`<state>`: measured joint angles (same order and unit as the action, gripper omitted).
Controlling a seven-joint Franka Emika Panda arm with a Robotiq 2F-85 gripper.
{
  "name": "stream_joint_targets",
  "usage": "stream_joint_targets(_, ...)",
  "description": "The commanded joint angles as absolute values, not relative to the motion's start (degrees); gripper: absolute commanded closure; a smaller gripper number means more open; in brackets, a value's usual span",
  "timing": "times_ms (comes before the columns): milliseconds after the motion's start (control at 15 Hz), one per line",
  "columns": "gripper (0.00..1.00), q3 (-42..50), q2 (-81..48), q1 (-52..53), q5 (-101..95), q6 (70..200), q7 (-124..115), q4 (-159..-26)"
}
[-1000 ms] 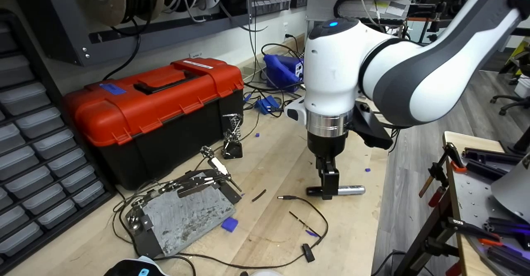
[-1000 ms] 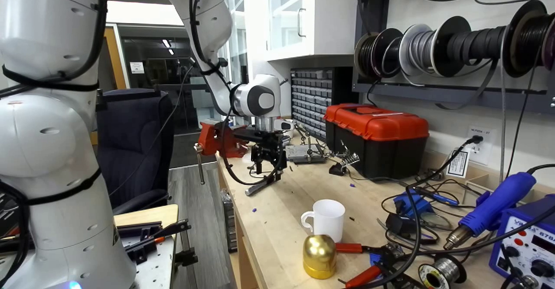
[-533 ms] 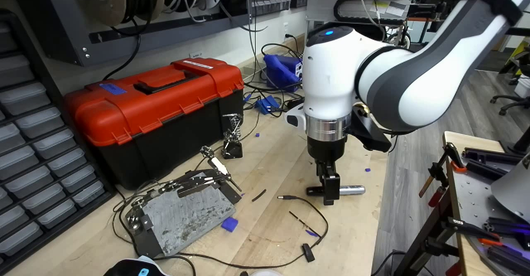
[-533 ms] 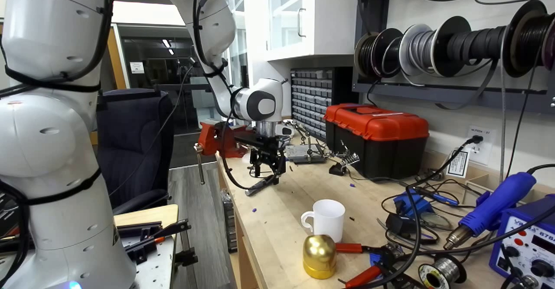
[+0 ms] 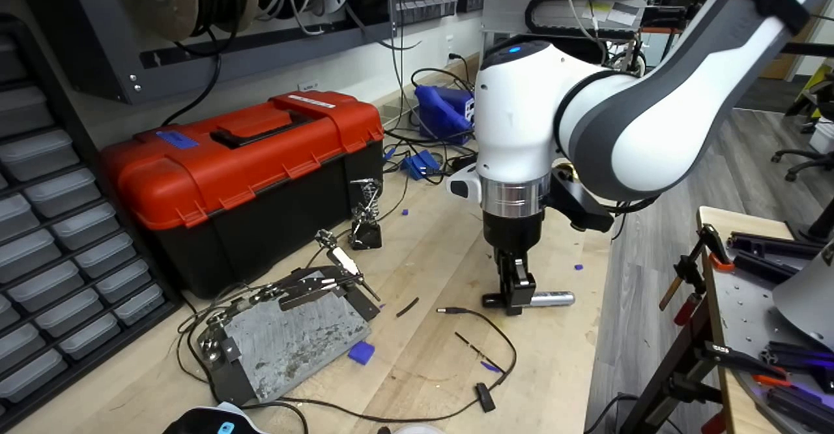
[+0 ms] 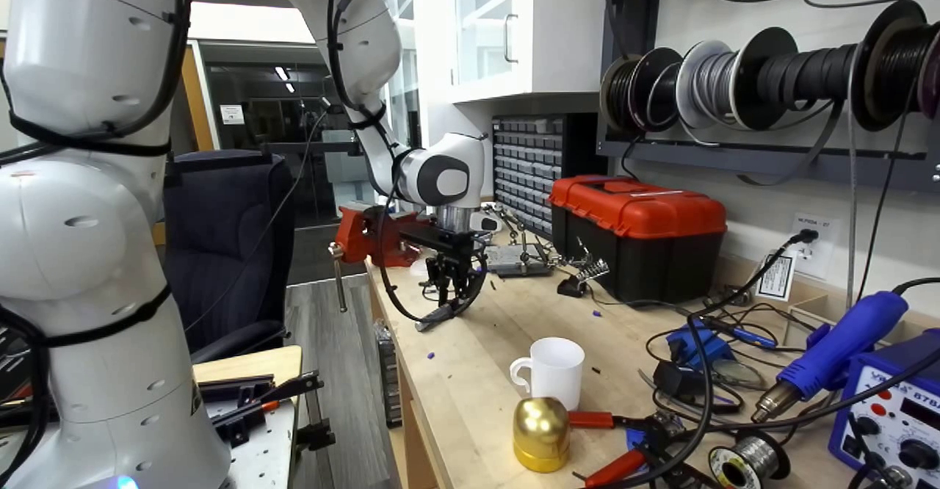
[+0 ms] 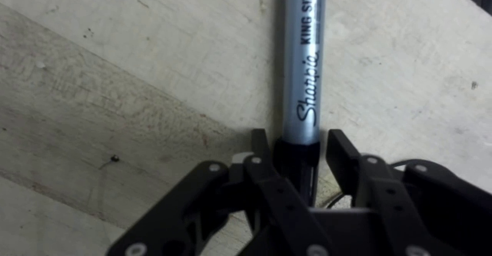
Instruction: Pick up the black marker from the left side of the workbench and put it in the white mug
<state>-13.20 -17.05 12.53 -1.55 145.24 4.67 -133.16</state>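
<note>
The black marker, with a silver-grey barrel and black cap, lies flat on the wooden workbench. My gripper is down at the cap end, one finger on each side. Its jaws are partly closed, and narrow gaps still show between marker and fingers in the wrist view. In an exterior view the marker's grey end sticks out past the gripper. The white mug stands upright nearer the camera in an exterior view, away from the gripper; elsewhere the arm hides it.
A gold cap-like object and red-handled pliers are close to the mug. A red toolbox stands along the wall. A helping-hands stand with a grey plate and a loose cable lie near the marker.
The fingers have come closer together around the marker. The arm has shifted slightly at the wrist and forearm. Marker and mug have stayed in place.
</note>
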Motion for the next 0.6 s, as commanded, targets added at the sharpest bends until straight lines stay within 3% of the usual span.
stream_joint_targets(0,0.92,-14.17,-17.08,10.87,1.31,145.72,8.62,-133.11)
stream_joint_targets(67,0.99,-14.25,-17.04,10.68,1.93,145.69,9.44,-133.15)
stream_joint_targets(533,0.95,-12.98,-10.36,10.29,2.57,144.85,7.39,-136.95)
